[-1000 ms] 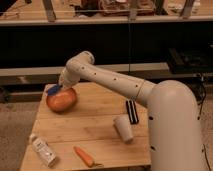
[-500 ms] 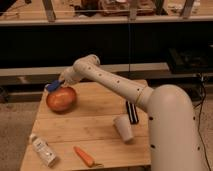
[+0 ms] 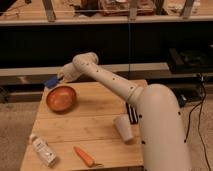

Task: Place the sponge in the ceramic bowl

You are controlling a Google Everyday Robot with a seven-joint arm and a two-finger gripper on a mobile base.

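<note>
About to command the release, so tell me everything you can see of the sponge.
The sponge is a small blue rectangular block, soft-looking, tilted with its left end lower. It is off the table, held at the tip of the gripper, the only thing touching it. It hangs just above and behind the far left rim of the ceramic bowl, not inside it. Its gripped end is hidden.

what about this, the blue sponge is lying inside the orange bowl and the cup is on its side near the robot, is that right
Not quite. The camera view shows the sponge not inside the bowl but gripped by the tool, raised above the bowl's far rim. The cup does lie on its side near the robot.
</note>
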